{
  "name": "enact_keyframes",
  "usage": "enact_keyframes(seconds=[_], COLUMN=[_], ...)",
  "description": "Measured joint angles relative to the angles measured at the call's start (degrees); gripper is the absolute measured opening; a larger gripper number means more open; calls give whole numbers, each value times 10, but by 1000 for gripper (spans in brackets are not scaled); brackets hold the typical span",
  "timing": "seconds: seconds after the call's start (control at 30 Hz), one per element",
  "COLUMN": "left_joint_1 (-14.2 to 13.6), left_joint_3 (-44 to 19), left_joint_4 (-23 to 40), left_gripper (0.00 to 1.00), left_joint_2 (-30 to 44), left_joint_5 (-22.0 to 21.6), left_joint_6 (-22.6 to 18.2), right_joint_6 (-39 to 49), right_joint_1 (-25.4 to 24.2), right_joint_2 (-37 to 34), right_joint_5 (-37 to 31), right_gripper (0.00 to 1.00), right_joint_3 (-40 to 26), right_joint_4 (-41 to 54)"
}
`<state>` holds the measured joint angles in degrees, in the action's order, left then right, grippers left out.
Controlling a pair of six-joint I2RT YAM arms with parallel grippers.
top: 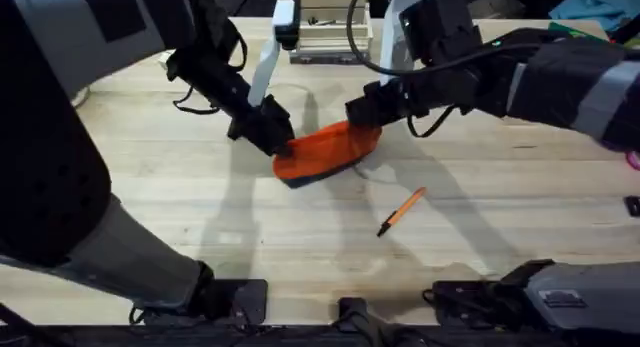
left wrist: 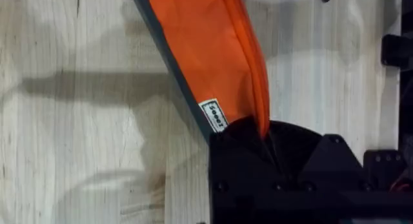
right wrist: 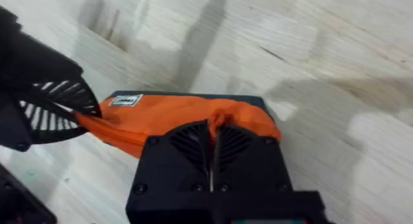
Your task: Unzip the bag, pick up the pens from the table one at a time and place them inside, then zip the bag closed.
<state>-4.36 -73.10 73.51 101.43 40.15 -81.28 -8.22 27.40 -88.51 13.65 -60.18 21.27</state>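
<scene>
My left gripper (left wrist: 268, 143) is clenched on one end of the bag (top: 325, 150), orange fabric pinched between my black fingers (left wrist: 239, 153); my right gripper (right wrist: 213, 143) is clamped on the opposite end, a fold of orange bunched in its jaws; the bag hangs stretched between them above the table (top: 150, 187). Just beside my left fingers sits a small white label (left wrist: 213, 115) on the orange fabric, by the edge of the dark base strip — its print too small to read. The pen (top: 401, 210) lies apart on the wood, nearer my bases — untouched.
</scene>
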Motion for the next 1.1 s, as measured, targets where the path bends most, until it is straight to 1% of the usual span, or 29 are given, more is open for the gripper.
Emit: enact_keyframes(seconds=[0.13, 0.27, 0.37, 0.47, 0.77, 1.1], left_joint_1=[1, 1, 1, 1, 1, 1], left_joint_3=[0, 0, 0, 0, 0, 0], left_joint_4=[2, 2, 2, 2, 2, 4], left_gripper=[42, 42, 43, 43, 42, 42], left_joint_2=[0, 0, 0, 0, 0, 0], left_joint_5=[-7, -7, -8, -8, -8, -8], left_joint_6=[0, 0, 0, 0, 0, 0], right_joint_6=[-19, -50, -66, -72, -80, -83], right_joint_1=[-2, 2, 6, 15, 64, 98], right_joint_2=[0, 0, 0, 0, 0, -7], right_joint_5=[34, 95, 114, 121, 122, 121], right_gripper=[31, 31, 31, 31, 31, 31], right_joint_3=[0, 0, 0, 0, 0, 0], right_joint_4=[-12, -28, -32, -36, -58, -87])
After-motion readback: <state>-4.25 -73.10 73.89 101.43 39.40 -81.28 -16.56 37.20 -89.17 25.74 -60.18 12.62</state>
